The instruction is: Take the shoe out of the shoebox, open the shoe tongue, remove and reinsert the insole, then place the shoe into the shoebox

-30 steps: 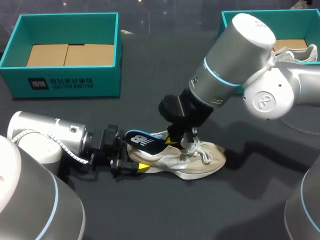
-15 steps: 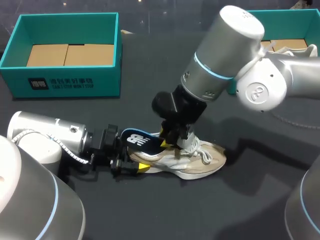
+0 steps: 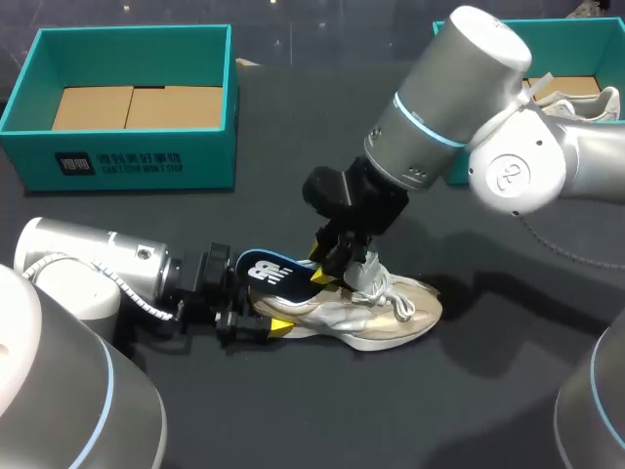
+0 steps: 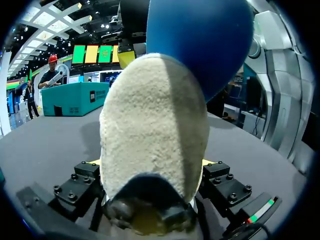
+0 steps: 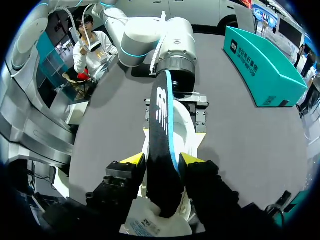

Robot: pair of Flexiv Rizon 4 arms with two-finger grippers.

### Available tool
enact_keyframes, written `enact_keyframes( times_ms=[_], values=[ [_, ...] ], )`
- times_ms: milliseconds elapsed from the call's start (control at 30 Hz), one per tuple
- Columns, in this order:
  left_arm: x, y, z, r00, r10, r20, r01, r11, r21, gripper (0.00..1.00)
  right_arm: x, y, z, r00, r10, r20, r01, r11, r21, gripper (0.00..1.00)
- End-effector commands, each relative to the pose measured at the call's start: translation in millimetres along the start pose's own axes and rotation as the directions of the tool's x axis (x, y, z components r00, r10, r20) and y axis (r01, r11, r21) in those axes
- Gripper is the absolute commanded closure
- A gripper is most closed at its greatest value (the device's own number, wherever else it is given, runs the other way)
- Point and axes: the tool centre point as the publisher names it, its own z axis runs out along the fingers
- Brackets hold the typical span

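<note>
Beige and off-white, the shoe (image 3: 376, 313) lies on its sole near the middle of the dark desk (image 3: 439, 410), heel to the left and toe to the right, outside both boxes. My left hand (image 3: 256, 327) comes in low from the left and is clamped on the heel. In the left wrist view the fuzzy heel (image 4: 155, 140) fills the space between the two fingers of that hand (image 4: 152, 165), and both press against it from either side.

My right arm reaches in from the far right and past the middle, with my right hand (image 3: 332, 269) just above the shoe's opening. It is clamped on the insole (image 3: 269, 271), a dark blue piece with a white mark. The insole sticks out of the shoe and slants up and to the left over the heel. In the right wrist view the insole (image 5: 161, 115) stands on edge between the two yellow tips of the hand (image 5: 162, 165), touched from both sides. The pale shoe (image 5: 187, 131) shows beneath it, with my left arm (image 5: 160, 40) beyond. The white laces (image 3: 395, 298) lie loose over the front of the shoe.

At the far left stands a teal shoebox (image 3: 137, 161), open, with brown cardboard (image 3: 137, 106) on its floor. At the far right, partly behind my right arm, is the other teal shoebox (image 3: 576, 49), with a second shoe (image 3: 586, 98) resting in it.
</note>
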Motion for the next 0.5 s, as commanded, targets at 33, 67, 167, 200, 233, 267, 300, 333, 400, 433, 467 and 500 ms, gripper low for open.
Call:
enact_keyframes(
  times_ms=[33,67,167,200,233,267,300,333,400,433,467,500],
  values=[
    [0.3,1,0,1.0,0.0,0.002,0.0,1.0,-0.001,1.0,-6.3,3.0,7,1.0,0.001,-0.024,-0.001,1.0,-0.009,0.55],
    [0.3,1,0,1.0,0.0,0.002,0.0,1.0,-0.001,1.0,-7.4,3.5,8,0.999,-0.005,-0.034,0.004,1.0,-0.019,0.55],
    [0.3,1,0,1.0,0.0,0.002,0.0,1.0,-0.001,1.0,-10.4,4.7,9,0.999,-0.005,-0.054,0.003,0.999,-0.032,0.53],
    [0.3,1,0,1.0,0.0,0.002,0.0,1.0,-0.001,1.0,-11.3,5.0,10,0.998,-0.003,-0.058,0.001,0.999,-0.036,0.53],
    [0.3,1,0,1.0,0.0,0.002,0.0,1.0,-0.001,1.0,-12.1,5.3,10,0.998,-0.002,-0.062,-0.001,0.999,-0.038,0.53],
    [0.3,1,0,1.0,0.0,0.002,0.0,1.0,-0.001,1.0,-12.8,5.7,10,0.998,-0.002,-0.071,-0.001,0.999,-0.05,0.53],
    [0.3,1,0,1.0,0.0,0.002,0.0,1.0,-0.001,1.0,-13.9,5.9,11,0.997,0.0,-0.076,-0.004,0.999,-0.054,0.52],
    [0.3,1,0,1.0,0.0,0.002,0.0,1.0,-0.001,1.0,-14.7,6.3,12,0.996,-0.002,-0.088,-0.004,0.998,-0.063,0.52],
    [0.3,1,0,1.0,0.0,0.002,0.0,1.0,-0.001,1.0,-16.4,7.0,14,0.994,-0.01,-0.107,0.001,0.997,-0.077,0.52],
    [0.3,1,0,1.0,0.0,0.002,0.0,1.0,-0.001,1.0,-16.7,7.2,15,0.994,-0.011,-0.112,0.002,0.997,-0.08,0.52],
    [0.3,1,0,1.0,0.0,0.002,0.0,1.0,-0.001,1.0,-17.0,7.6,17,0.993,-0.015,-0.12,0.004,0.996,-0.088,0.53],
    [0.3,1,0,1.0,0.0,0.002,0.0,1.0,-0.001,1.0,-16.9,8.0,18,0.991,-0.021,-0.129,0.009,0.995,-0.097,0.53]
  ],
)
